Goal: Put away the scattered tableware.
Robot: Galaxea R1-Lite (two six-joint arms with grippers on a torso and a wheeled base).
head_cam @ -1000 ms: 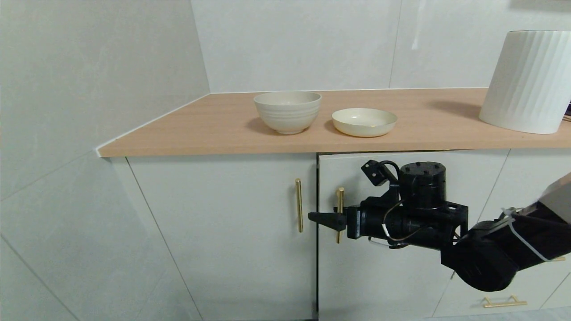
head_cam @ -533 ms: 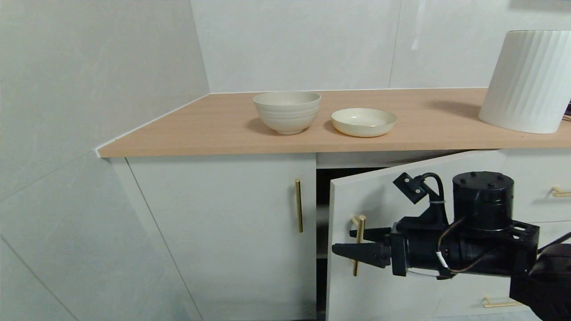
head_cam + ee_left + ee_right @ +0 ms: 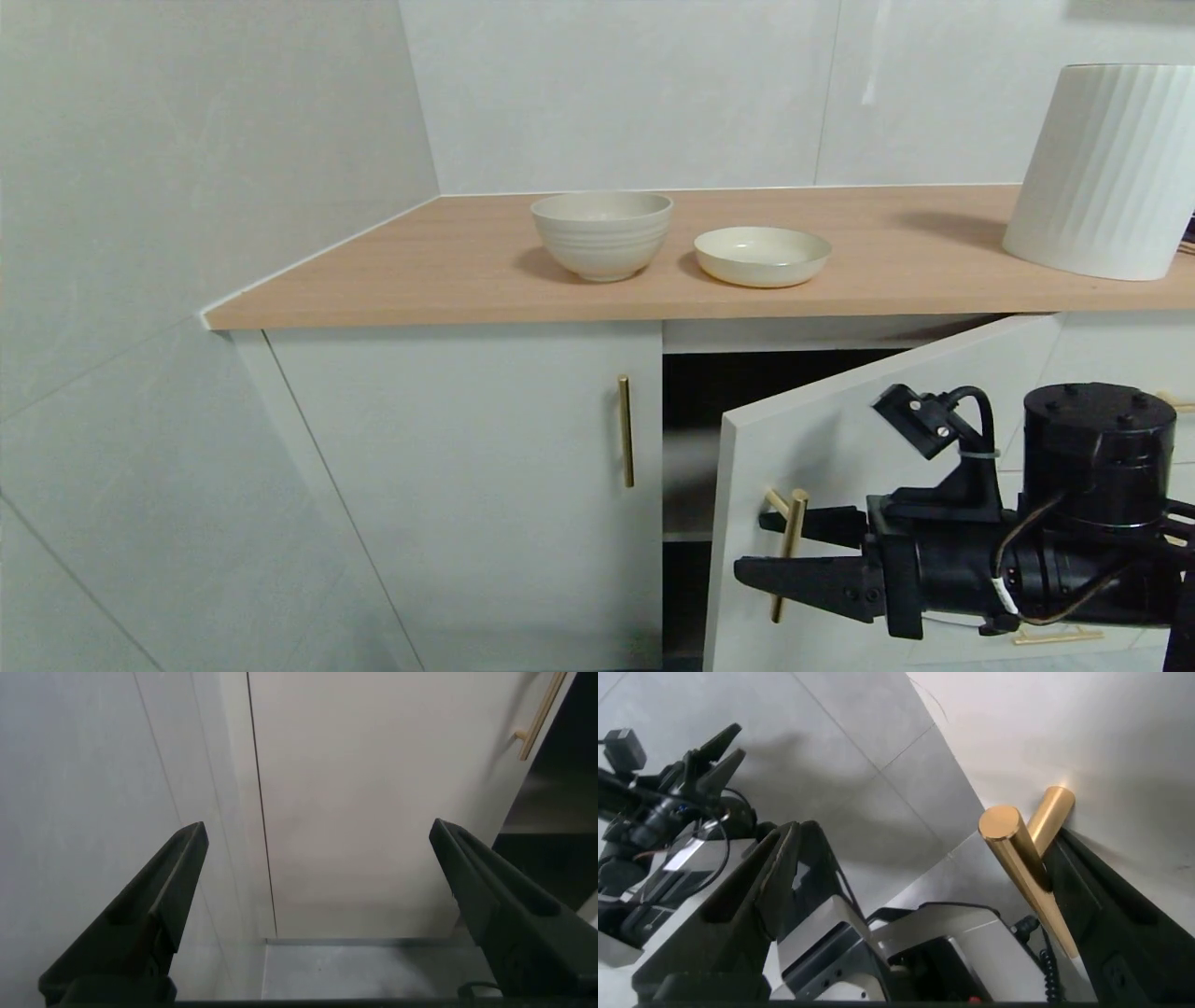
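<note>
Fingers [image 3: 803, 579] of the right hand [image 3: 750, 543] sit spread apart with the brass handle [image 3: 792, 541] caught between them, hooked rather than pinched. That looks like the way to drag the cabinet door [image 3: 840, 411] out on its hinge, and it stands ajar with a shelf [image 3: 686, 527] showing in the gap. Up on the surface [image 3: 420, 271] the ribbed bowl [image 3: 602, 233] and the shallow dish [image 3: 762, 254] wait side by side, untouched, above that opening, while the left hand [image 3: 316, 835] hangs low, fingers wide, holding nothing.
</note>
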